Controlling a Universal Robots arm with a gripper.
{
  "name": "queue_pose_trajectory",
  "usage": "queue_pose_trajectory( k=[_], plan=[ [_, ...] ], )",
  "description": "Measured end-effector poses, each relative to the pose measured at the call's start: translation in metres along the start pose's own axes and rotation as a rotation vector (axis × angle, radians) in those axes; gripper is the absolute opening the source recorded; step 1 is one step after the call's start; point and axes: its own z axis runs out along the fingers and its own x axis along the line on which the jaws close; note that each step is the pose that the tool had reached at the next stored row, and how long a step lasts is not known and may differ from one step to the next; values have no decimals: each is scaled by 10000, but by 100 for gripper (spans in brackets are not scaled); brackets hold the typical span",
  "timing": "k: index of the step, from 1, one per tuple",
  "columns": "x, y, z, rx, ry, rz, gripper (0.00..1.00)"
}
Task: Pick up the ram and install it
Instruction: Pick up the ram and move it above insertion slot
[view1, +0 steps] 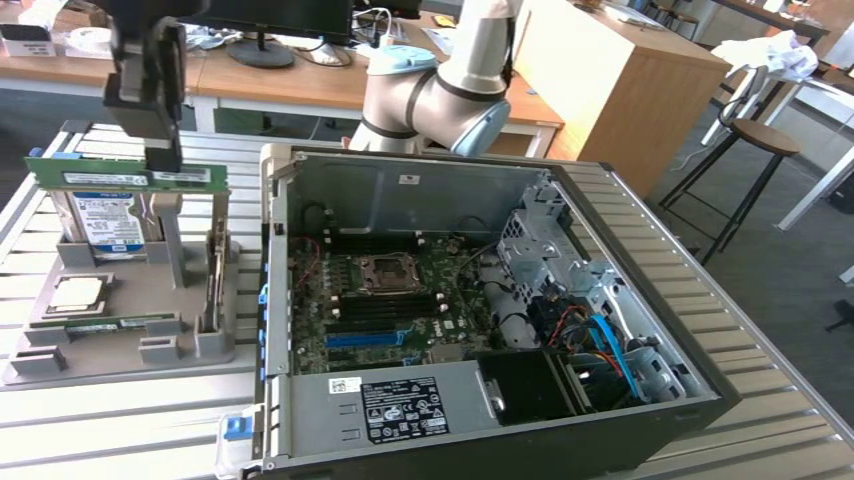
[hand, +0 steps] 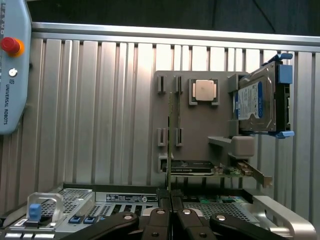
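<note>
The ram (view1: 94, 176), a long thin green stick, hangs level in the air above the grey parts holder (view1: 127, 345) at the exterior view's left. My gripper (view1: 163, 160) is shut on its upper edge. In the wrist view the ram (hand: 170, 130) appears edge-on as a thin line running out from between my closed fingertips (hand: 170, 199). A second alike stick (view1: 107, 322) lies in the holder's front slots. The open computer case (view1: 667, 330) stands to the exterior view's right, with the motherboard (view1: 387, 300) and its blue slot (view1: 367, 338) exposed.
The holder also carries a hard drive (view1: 107, 215), a processor chip (view1: 78, 292) and an upright expansion card (hand: 200, 167). A teach pendant (hand: 12, 65) lies on the slatted metal table (view1: 120, 420). Cables and a drive cage (view1: 561, 260) crowd the case's right side.
</note>
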Motion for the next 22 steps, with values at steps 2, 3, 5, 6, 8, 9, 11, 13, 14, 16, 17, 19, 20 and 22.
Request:
queue_pose_trajectory(
  k=[2,3,5,6,8,9,11,13,14,16,17,19,20,22],
  plan=[
    [1,-39,-2,0,0,1,11],
    [1,-62,-3,0,0,0,11],
    [2,-103,-4,0,-1,0,11],
    [3,-125,-5,1,-1,0,11],
    [3,-170,-7,0,0,0,11],
    [4,-192,-8,0,0,1,11],
    [5,-241,-10,0,0,0,11],
    [6,-289,-12,0,0,1,11],
    [6,-313,-13,0,-1,0,11],
    [8,-360,-15,0,-1,-1,11],
    [8,-384,-16,0,-1,0,11],
    [9,-432,-18,0,0,0,11],
    [9,-455,-20,0,0,0,11],
    [10,-504,-22,0,0,1,11]
  ],
)
